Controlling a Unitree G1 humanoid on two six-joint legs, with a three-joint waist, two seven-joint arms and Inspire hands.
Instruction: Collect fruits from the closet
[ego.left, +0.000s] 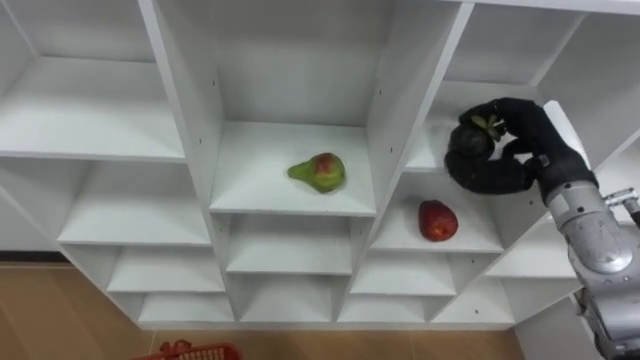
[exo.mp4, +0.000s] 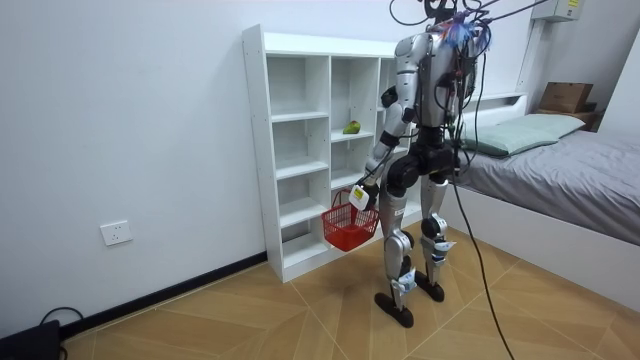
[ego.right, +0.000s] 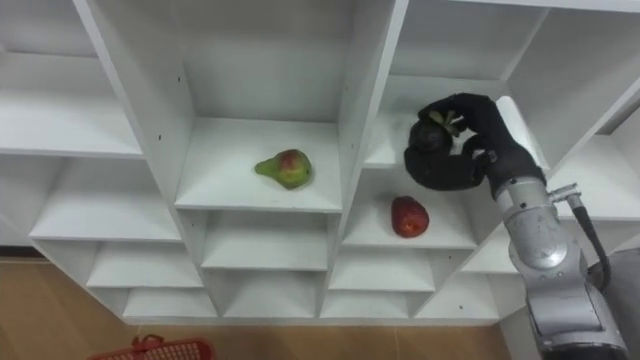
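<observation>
- While the right hand is curled round a small fruit in the right part of the closet, the dark round body and green-yellow leafy top of that fruit show. The hold may be loose, so the fruit could slip and fall.
- If the hand comes out low, it could bump the red fruit on the shelf just below. That fruit could then roll off.
- The red basket is far down and to the left. A fruit let go too soon could miss it or bounce out.
- A green and red pear lies in the middle part, well apart from the hand, and is not picked yet.
- The eye views show how the fingers wrap the fruit. In the room view the robot's body stands in front of that spot.
- The room view adds that the left hand holds the basket by its handle, low by the robot's leg. The robot stands close to the closet.
</observation>
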